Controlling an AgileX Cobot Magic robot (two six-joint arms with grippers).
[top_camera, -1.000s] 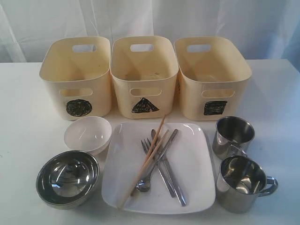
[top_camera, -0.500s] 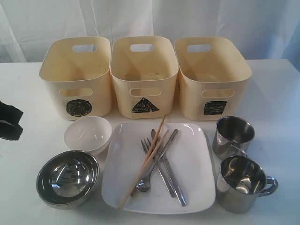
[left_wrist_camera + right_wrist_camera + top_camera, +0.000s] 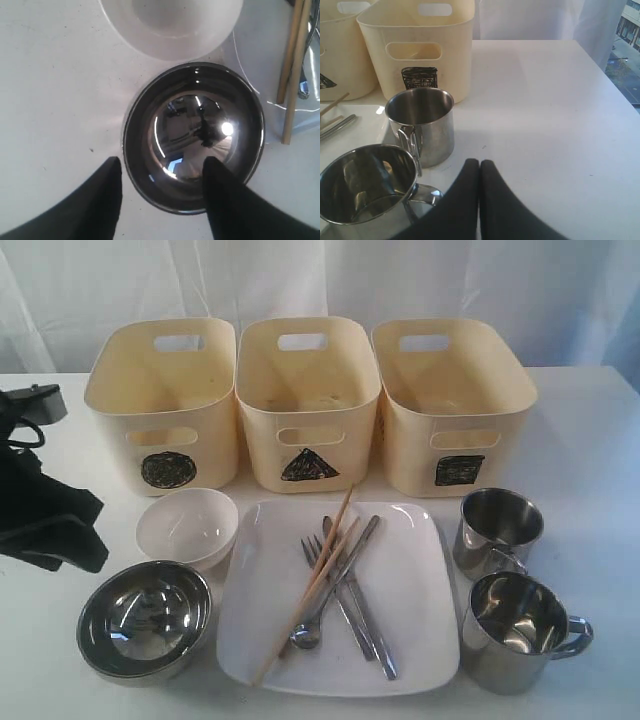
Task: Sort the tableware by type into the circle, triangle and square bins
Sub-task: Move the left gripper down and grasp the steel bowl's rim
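Left hand moved in from edge, spread wide, over steel bowl rim.

bare table right of the mugs, white bowl just beside steel bowl

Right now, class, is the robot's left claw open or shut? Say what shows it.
Open. The left claw has its black fingers wide apart, the shiny round steel bowl showing between them.

Bright diffuse light, soft shadows; glare spot in steel bowl; ext. view slightly soft.
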